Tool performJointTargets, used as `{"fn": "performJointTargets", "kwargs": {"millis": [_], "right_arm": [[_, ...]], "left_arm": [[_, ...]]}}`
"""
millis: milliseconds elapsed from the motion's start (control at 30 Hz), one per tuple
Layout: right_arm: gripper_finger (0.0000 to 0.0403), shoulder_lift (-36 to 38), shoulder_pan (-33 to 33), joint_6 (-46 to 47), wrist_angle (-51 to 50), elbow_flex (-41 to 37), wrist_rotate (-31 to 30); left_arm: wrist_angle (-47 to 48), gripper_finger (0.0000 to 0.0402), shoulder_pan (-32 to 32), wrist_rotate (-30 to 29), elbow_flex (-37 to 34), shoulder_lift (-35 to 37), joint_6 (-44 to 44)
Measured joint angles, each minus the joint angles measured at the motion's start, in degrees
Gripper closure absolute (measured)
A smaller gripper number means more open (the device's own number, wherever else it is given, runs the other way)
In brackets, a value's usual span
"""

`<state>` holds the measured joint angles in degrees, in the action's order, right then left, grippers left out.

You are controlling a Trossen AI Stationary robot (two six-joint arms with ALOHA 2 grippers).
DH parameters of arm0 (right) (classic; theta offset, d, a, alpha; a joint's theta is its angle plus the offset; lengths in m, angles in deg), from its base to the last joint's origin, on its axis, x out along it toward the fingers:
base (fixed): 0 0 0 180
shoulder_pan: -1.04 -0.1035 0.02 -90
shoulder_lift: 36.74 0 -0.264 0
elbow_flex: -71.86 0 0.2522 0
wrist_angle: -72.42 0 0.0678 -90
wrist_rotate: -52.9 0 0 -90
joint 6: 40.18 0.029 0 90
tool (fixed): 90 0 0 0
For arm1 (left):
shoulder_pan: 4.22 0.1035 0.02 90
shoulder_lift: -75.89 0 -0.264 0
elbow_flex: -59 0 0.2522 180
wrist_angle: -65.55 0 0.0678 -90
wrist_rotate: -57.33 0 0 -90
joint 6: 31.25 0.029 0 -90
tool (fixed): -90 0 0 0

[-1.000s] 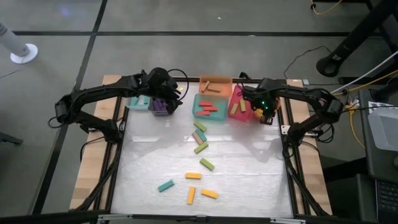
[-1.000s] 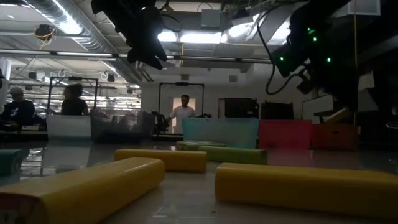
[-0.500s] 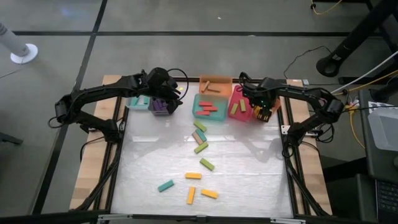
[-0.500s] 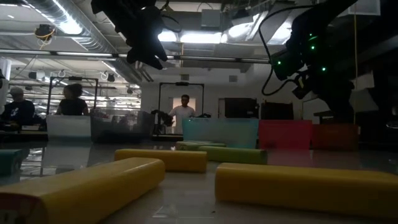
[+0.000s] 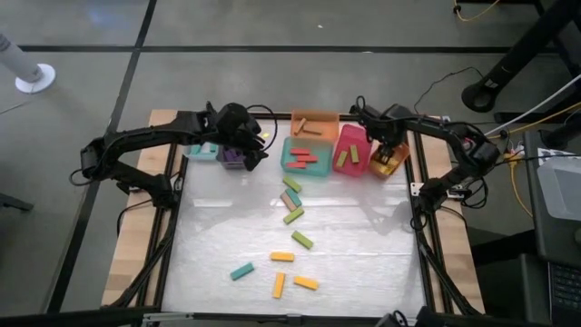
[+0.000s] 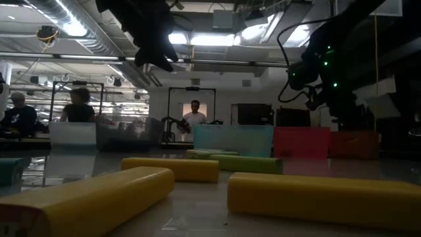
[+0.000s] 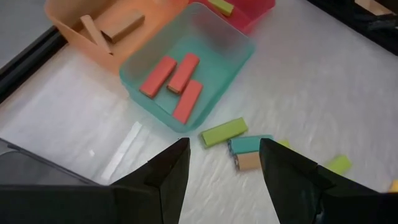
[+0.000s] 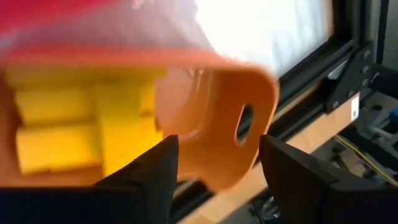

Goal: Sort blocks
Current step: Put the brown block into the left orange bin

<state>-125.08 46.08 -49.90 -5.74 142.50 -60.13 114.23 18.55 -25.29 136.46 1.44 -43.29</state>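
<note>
Glossy white sheeting covers the counter (image 5: 363, 272), with a lit workroom and several people seen far beyond it in the low view. Loose blocks (image 5: 292, 214) are scattered mid-counter, well apart from both tools: a cluster of green, teal and tan pieces nearer the bins, then yellow (image 5: 281, 257) and teal (image 5: 241, 271) ones farther out. Sorted pieces already lie in the teal bin (image 5: 289, 164) (three red), the pink bin (image 5: 356, 138) and the orange bin (image 5: 320, 116). The left tool (image 5: 250, 153) hangs above the purple bin (image 5: 232, 156), fingers (image 7: 168, 174) spread and empty, the green-teal cluster (image 7: 239, 144) just ahead of it. The right tool (image 5: 385, 153) is held over the yellow-filled orange bin (image 8: 242, 106), fingers (image 8: 155, 168) spread, nothing pinched. Each block is judged light, rigid and smooth-faced, likely to skid on the slick sheet if nudged sideways. A straight-down pinch across the narrow width, at mid-length, is judged best. Pieces touching in the cluster are expected to leave little finger room; the outermost green one looks easiest.
</note>
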Motion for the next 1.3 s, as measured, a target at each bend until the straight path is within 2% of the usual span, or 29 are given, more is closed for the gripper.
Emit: {"fn": "performJointTargets", "kwargs": {"millis": [433,600,767,900,1033,1200,1300], "right_arm": [[0.0198,-2.22,1.11,-1.34,16.85,0.00,1.16],[0.0198,-2.25,1.11,-1.42,19.19,0.00,0.89],[0.0198,-2.25,1.11,-3.47,15.46,0.04,-5.14],[0.0198,-2.25,1.11,-3.80,10.15,0.06,-10.54],[0.0198,-2.25,1.11,-3.79,3.56,0.98,-12.46],[0.0198,-2.25,1.11,-2.85,-3.05,4.54,-12.50],[0.0198,-2.25,1.11,1.11,-5.54,7.74,-12.14]], "left_arm": [[-0.04,0.0219,-1.81,-0.02,0.00,0.00,0.02],[-0.07,0.0219,-1.79,-0.02,0.00,0.00,0.02],[0.00,0.0219,-1.79,0.59,0.00,0.16,0.10],[-0.01,0.0219,-3.85,6.40,0.00,0.74,2.91],[-0.56,0.0219,-10.06,7.88,-0.02,-0.59,11.28],[-7.50,0.0219,-16.95,6.31,-0.72,-4.88,25.93],[-11.93,0.0219,-18.65,4.55,-0.74,-8.32,28.01]]}}
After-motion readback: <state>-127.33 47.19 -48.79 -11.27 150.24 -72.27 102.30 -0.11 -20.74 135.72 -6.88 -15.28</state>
